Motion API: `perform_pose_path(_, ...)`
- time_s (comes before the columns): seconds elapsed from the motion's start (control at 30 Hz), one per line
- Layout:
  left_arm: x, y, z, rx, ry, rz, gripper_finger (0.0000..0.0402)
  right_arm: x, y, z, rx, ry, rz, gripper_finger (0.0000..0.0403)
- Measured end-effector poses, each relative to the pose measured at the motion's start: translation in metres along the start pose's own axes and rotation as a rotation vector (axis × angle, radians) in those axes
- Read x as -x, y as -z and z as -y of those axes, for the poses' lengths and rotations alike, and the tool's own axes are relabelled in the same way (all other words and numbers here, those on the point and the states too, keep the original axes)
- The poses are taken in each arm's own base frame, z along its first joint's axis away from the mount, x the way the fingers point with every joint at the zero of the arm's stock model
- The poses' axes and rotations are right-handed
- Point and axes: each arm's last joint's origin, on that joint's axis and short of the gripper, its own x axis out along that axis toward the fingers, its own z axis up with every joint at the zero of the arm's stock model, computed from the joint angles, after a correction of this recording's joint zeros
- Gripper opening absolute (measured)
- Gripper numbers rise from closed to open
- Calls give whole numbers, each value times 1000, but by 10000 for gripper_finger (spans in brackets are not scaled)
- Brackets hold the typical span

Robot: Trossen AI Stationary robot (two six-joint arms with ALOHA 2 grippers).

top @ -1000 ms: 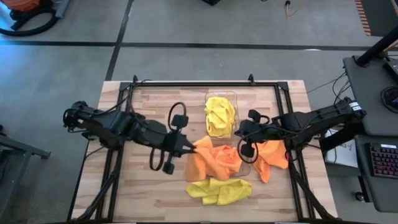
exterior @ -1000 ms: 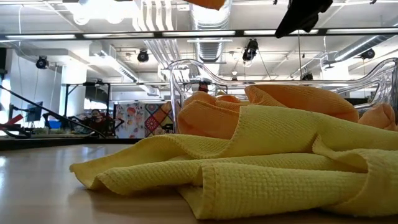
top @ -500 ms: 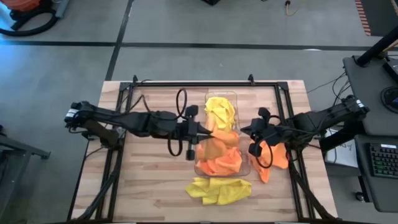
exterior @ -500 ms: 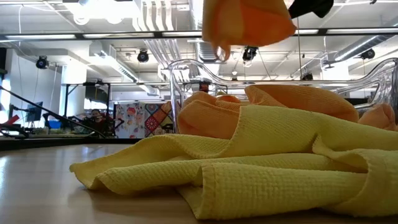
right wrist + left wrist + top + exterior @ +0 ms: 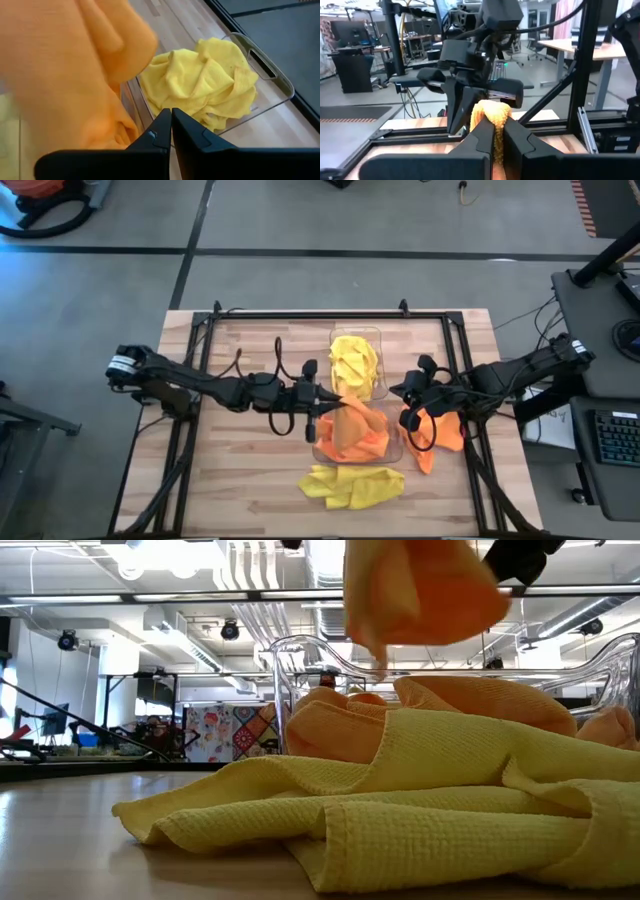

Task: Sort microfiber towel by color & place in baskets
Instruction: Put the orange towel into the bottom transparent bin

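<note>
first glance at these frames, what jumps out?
An orange towel hangs pinched in the left gripper over the near clear basket, which already holds orange cloths. Behind it, the far basket is stuffed with yellow towels. A loose yellow towel lies on the table's front edge, and the right gripper, shut, hovers beside another orange towel.

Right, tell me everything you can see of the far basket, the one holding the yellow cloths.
The far basket is a small rectangular bin of clear plastic with rounded corners, low walls and a handle slot at its end. It sits upright on the wooden table, its end to the long side of the orange-filled basket. Crumpled yellow towels fill it, mounding above the rim. Neither gripper touches it.
</note>
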Motion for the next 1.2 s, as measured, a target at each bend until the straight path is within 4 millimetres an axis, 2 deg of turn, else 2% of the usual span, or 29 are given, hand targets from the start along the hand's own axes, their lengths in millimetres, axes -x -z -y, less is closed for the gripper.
perform_pose_path(0.27,1,35,1,22,-5,-85,0,0,-2,0,-16,12,31,9)
perform_pose_path(0.47,-11,61,7,77,-1,-161,0,-1,-5,-2,-19,4,51,9)
perform_pose_path(0.6,-16,75,11,89,62,-207,0,-2,-4,-3,-23,1,56,9)
perform_pose_path(0.77,-15,82,14,93,126,-265,0,-6,-4,-6,-30,-5,66,9)
perform_pose_path(1.0,-11,89,22,121,411,-356,0,-18,2,-11,-42,-43,115,9)
perform_pose_path(1.2,-7,96,24,143,515,-434,0,-28,3,-18,-69,-106,201,9)
